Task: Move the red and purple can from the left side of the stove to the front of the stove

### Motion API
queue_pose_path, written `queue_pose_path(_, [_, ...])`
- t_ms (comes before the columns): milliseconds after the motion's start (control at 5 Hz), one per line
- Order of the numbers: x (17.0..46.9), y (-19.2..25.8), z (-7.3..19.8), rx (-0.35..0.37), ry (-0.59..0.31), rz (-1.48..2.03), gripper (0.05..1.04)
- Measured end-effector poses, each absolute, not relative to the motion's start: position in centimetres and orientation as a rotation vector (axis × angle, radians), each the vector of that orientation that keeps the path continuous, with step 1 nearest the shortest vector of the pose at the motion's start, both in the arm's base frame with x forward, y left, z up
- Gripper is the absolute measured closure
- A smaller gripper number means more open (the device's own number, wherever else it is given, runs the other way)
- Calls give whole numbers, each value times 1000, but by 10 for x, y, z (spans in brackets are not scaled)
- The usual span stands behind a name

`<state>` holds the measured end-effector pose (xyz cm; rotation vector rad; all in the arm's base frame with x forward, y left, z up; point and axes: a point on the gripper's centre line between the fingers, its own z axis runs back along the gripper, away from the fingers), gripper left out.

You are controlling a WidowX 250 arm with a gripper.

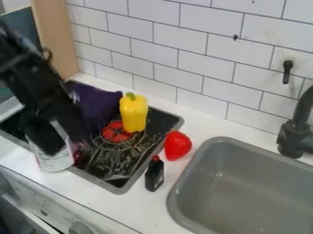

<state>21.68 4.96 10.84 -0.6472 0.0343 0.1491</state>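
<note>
hanging over the left end of the black stove top (175, 122) in the camera view, the gripper (61, 144) overlaps a pale, can-like container (56, 161) near the stove's front rim. how far apart the jaws are, i cannot tell, nor whether they have hold of it; dark blur hides the contact. a lopsided or shallow grip could let the container twist or slip, and a sideways nudge could tip it over the rim onto the counter (104, 196). the purple cloth (101, 103) lies close behind, so a loose fold might snag on the jaws and be dragged along. the yellow pepper (134, 113) stands upright beside the cloth, and a tug there could topple it. a low sweep rightward could knock over the small dark bottle (154, 176) or roll the red fruit (177, 146) toward the sink (174, 196).
</note>
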Motion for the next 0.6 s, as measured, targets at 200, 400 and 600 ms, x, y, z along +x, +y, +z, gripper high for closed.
queue_pose_path(200, [206, 55, 150, -512, -25, 125, 83])
queue_pose_path(400, [195, 57, 168, -363, -46, 76, 83])
queue_pose_path(600, [195, 71, 167, -257, -72, 33, 83])
